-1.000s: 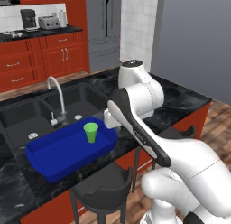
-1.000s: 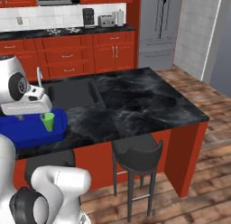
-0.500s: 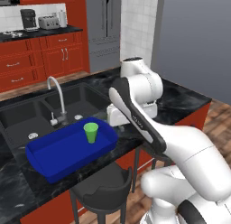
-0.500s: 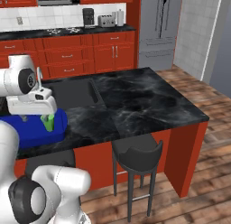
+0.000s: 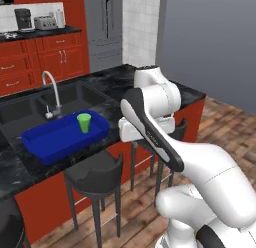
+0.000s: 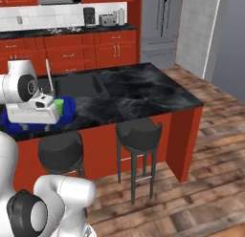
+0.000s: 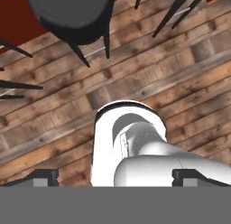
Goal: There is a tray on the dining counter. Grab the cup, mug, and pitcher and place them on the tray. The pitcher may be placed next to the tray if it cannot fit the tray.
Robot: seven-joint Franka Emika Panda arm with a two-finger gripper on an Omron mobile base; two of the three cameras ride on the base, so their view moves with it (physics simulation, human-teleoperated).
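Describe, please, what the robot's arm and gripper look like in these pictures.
The arm is glossy white, built of rounded, bulbous segments with dark grey to black bands at the joints. A boxy white hand block sits at its end. The gripper has two small dark, squared finger tips. No cables show.

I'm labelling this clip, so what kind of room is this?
A home-style kitchen, rendered. A black dining counter holds a built-in sink with a curved faucet, red cabinets line the wall, and bar stools stand on a wooden floor.
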